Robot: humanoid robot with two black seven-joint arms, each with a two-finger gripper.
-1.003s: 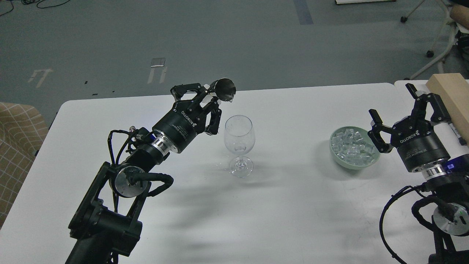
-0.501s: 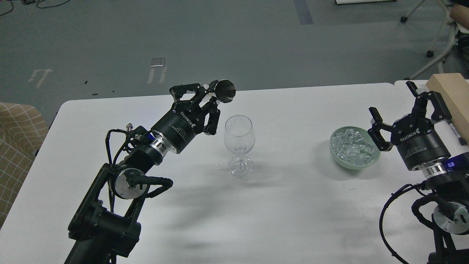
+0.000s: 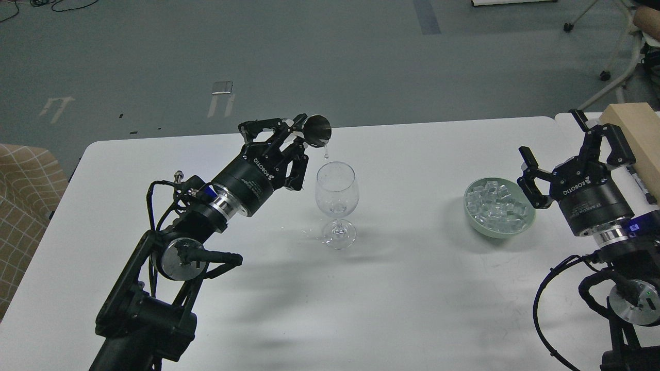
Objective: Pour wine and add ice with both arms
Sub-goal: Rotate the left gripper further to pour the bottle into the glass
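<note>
Gripping a tilted metal cup above the wine glass, left gripper is clenched; right gripper is spread beside the ice bowl.

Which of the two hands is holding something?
The left hand: it grips a small metal cup tipped above the wine glass. The right hand is open, empty.

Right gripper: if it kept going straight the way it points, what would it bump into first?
The right gripper points up and away, toward the table's far edge. It would likely pass beside the ice bowl without hitting it. The wooden block sits close on its right; depth is hard to judge.
</note>
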